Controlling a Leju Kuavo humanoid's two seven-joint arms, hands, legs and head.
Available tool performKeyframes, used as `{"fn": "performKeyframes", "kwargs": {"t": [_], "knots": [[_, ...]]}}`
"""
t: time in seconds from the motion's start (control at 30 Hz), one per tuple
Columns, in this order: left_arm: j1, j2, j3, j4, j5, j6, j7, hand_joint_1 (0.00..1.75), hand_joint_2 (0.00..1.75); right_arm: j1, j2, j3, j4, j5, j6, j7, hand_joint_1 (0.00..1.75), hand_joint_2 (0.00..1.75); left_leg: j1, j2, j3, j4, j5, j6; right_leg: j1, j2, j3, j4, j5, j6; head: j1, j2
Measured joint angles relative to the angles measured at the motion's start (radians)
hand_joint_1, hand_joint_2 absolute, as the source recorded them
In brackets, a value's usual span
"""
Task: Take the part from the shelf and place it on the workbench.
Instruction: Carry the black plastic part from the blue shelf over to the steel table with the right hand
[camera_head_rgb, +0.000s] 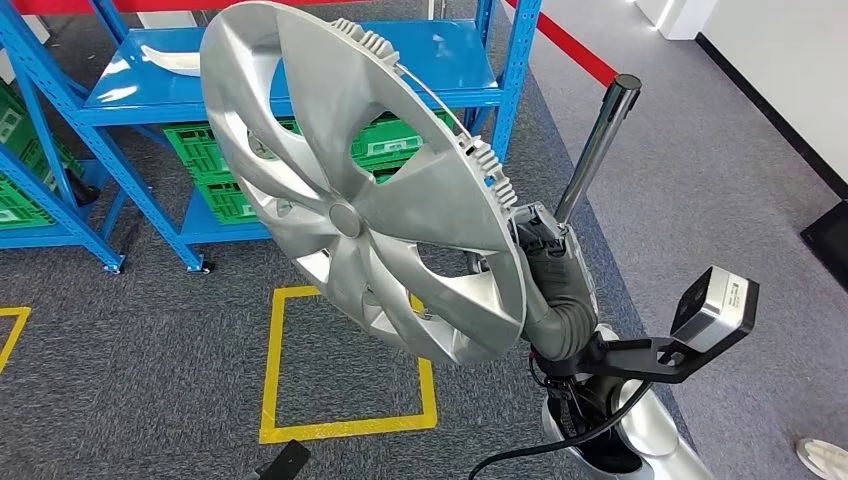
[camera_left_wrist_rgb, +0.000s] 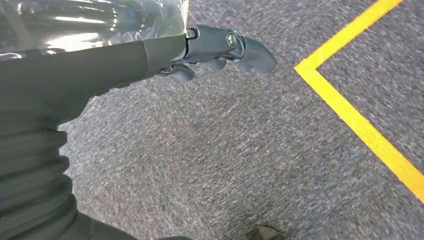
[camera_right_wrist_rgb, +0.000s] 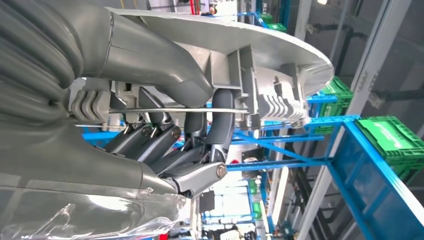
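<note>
The right hand (camera_head_rgb: 545, 262) grips the hubcap (camera_head_rgb: 350, 190) by its rim, off the shelf (camera_head_rgb: 440, 70), left hand (camera_left_wrist_rgb: 220, 47) seemingly empty; next, probably carrying it to the workbench.

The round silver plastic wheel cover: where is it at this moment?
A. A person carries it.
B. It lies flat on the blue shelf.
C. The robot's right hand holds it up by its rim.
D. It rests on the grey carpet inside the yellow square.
C: in the head view the round silver plastic wheel cover stands raised in front of the blue metal shelf, and the right hand grips its rim, thumb on one face and fingers behind.
</note>
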Motion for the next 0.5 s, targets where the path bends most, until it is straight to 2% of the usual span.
{"fn": "performKeyframes", "kwargs": {"t": [0.03,0.07,0.13,0.2,0.27,0.33,0.37,0.4,0.43,0.5], "knots": [[-0.001,0.0,0.0,0.0,0.0,0.0,0.001,0.0,1.75,0.0,0.0,0.0,0.0,0.0,0.0,0.0,1.75,1.75,0.0,-0.006,-0.006,0.003,0.003,-0.005,0.0,0.016,0.024,-0.045,0.01,-0.004,0.0,0.0],[-0.002,-0.001,0.0,-0.001,0.0,0.0,0.001,0.0,1.75,0.0,0.0,0.0,0.001,0.0,-0.001,0.001,1.75,1.75,0.001,-0.012,-0.012,0.004,0.006,-0.011,0.0,0.026,0.034,-0.068,0.01,-0.007,0.0,0.0],[-0.001,-0.001,0.0,-0.002,0.0,0.0,0.002,0.0,1.75,0.001,0.0,0.0,0.001,0.0,-0.003,0.003,1.75,1.75,0.003,-0.026,-0.023,0.004,0.014,-0.026,0.001,0.014,0.034,-0.077,0.008,-0.012,0.0,0.0],[0.0,0.0,0.0,-0.004,0.0,0.0,0.002,0.0,1.75,0.001,0.001,0.0,0.001,0.0,-0.006,0.005,1.75,1.75,0.002,-0.016,-0.034,0.019,0.001,-0.037,-0.003,-0.006,0.034,-0.085,0.012,-0.023,-0.003,0.0],[-0.001,0.0,0.0,-0.004,0.0,0.0,0.002,0.0,1.75,0.001,0.002,-0.001,0.001,0.0,-0.009,0.005,1.75,1.75,0.002,0.01,-0.068,0.101,-0.053,-0.045,-0.006,-0.03,0.034,-0.09,0.016,-0.032,-0.011,0.0],[0.0,0.0,0.0,-0.004,0.0,-0.001,0.002,0.0,1.75,0.004,0.003,-0.001,0.001,0.0,-0.012,0.006,1.75,1.75,0.004,0.02,-0.121,0.229,-0.111,-0.053,-0.004,-0.053,0.033,-0.089,0.017,-0.035,-0.016,0.0],[0.001,-0.001,0.0,-0.004,0.0,-0.002,0.002,0.0,1.75,0.005,0.003,-0.001,0.002,0.0,-0.014,0.006,1.75,1.75,0.004,0.022,-0.135,0.268,-0.119,-0.055,-0.004,-0.064,0.033,-0.088,0.016,-0.036,-0.016,0.0],[0.003,-0.001,0.0,-0.004,0.001,-0.002,0.002,0.0,1.75,0.006,0.003,-0.001,0.002,0.0,-0.016,0.007,1.75,1.75,0.004,0.023,-0.132,0.271,-0.109,-0.056,-0.004,-0.075,0.032,-0.087,0.016,-0.036,-0.016,0.0],[0.003,-0.001,0.0,-0.004,0.001,-0.003,0.002,0.0,1.75,0.007,0.003,-0.001,0.002,0.0,-0.017,0.007,1.75,1.75,0.004,0.027,-0.111,0.234,-0.081,-0.056,-0.004,-0.085,0.033,-0.086,0.016,-0.035,-0.017,0.0],[0.003,0.0,0.0,-0.004,0.002,-0.003,0.002,0.0,1.75,0.007,0.004,-0.001,0.002,0.002,-0.018,0.007,1.75,1.75,0.0,0.055,-0.043,0.102,-0.017,-0.05,-0.001,-0.102,0.033,-0.082,0.013,-0.03,-0.018,0.0]]}}
